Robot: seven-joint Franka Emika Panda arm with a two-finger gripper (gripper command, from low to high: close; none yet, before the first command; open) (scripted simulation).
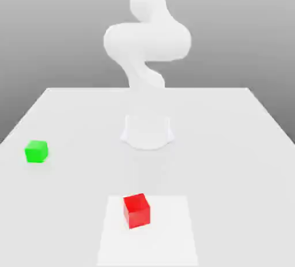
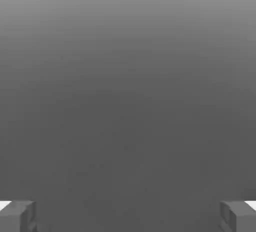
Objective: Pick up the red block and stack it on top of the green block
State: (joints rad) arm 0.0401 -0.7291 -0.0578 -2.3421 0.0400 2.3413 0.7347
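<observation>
End effector (image 2: 128, 216): it was seen in the hand view, where its two grey fingertips (image 2: 17, 216) were set at opposite lower corners of the frame, spread as wide apart as the frame allowed. Nothing was held between them and nothing was touched; only a plain grey ground was seen in the gap.

Arm (image 1: 147, 35): a white arm was seen in the upper middle of the exterior view, rising from a round base (image 1: 147, 132) at the centre of the frame and bending above it before passing out at the top edge.

Red block (image 1: 136, 210): it was placed in the lower middle of the exterior view, slightly left of centre, resting flat on a paler square patch (image 1: 173, 231) of the tabletop, with one corner turned toward the camera. It was touched by nothing.

Green block (image 1: 36, 151): it was placed at the left edge of the exterior view, about midway down the frame, resting flat on the tabletop. It was well apart from the red block, higher in the frame and far to its left, and nothing was stacked on it.

Tabletop (image 1: 230, 145): a pale, plain surface was seen across the lower half of the exterior view, against a grey backdrop.
</observation>
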